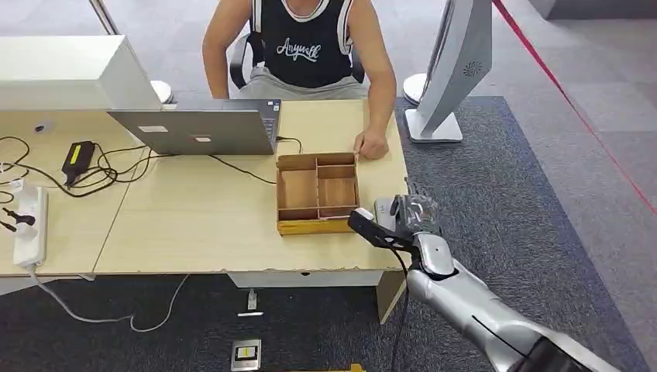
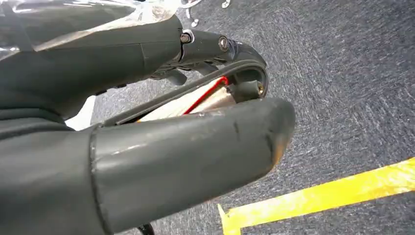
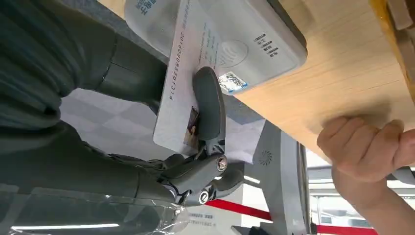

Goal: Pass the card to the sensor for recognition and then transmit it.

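My right hand (image 1: 412, 218) reaches over the right end of the wooden table (image 1: 194, 225). It pinches a white card (image 3: 177, 73) printed with a number and a small photo. A dark finger (image 3: 209, 105) lies across the card's face. The card's far end lies over the pale grey sensor (image 3: 264, 36), a flat reader with a wave mark that rests on the table near its edge (image 1: 384, 208). My left hand (image 2: 161, 147) hangs over the carpet, its fingers loosely curved and nothing gripped in it.
A partitioned wooden tray (image 1: 317, 194) sits just left of the sensor. A seated person rests a hand (image 1: 373, 145) on the table behind the tray. A laptop (image 1: 197, 128), cables and a power strip (image 1: 29, 225) are on the left. A white stand (image 1: 453, 70) is beyond the table's right end.
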{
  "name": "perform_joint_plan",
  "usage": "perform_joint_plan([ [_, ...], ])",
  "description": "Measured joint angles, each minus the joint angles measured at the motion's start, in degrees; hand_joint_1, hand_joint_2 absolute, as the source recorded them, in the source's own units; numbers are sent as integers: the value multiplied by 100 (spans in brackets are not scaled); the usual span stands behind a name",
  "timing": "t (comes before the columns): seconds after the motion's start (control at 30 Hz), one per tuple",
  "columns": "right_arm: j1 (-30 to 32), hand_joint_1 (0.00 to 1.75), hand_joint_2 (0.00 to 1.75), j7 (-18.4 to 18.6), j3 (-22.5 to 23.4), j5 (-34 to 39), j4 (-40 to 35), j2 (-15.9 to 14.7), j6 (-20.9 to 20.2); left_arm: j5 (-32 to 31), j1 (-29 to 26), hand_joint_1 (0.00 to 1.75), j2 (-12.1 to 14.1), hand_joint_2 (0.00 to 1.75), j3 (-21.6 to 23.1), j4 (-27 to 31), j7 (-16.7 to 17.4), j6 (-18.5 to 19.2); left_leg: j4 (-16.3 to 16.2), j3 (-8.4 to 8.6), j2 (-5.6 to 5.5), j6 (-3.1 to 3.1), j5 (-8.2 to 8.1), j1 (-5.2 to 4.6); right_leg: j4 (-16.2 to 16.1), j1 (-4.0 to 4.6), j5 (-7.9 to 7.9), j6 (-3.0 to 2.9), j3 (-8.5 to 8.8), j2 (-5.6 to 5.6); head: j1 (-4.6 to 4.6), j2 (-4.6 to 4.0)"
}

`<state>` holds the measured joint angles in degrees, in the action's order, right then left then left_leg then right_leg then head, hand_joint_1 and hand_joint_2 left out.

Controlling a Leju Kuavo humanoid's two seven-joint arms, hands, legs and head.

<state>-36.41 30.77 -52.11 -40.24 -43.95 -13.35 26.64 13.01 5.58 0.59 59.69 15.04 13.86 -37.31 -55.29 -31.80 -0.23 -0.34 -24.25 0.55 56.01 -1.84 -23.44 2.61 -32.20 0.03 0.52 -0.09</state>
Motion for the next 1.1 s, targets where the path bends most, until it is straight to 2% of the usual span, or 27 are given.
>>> perform_joint_plan([
  [0.27,-146,175,175,83,72,-181,-120,17,37,0,32,0,0,0,4,0,20,7,0,-3,0,0,0,0,2,0,2,-2,-1,0,0,0],
  [0.8,-913,175,175,378,389,-503,-1029,-72,-30,-22,86,0,-15,0,105,0,79,15,0,-3,0,0,0,0,2,0,2,-2,-3,0,0,0],
  [1.1,-1413,175,175,494,304,-776,-1182,46,-700,-234,296,0,-15,0,249,0,162,144,0,-4,-1,-1,1,0,4,0,2,-2,-3,0,0,0],
])
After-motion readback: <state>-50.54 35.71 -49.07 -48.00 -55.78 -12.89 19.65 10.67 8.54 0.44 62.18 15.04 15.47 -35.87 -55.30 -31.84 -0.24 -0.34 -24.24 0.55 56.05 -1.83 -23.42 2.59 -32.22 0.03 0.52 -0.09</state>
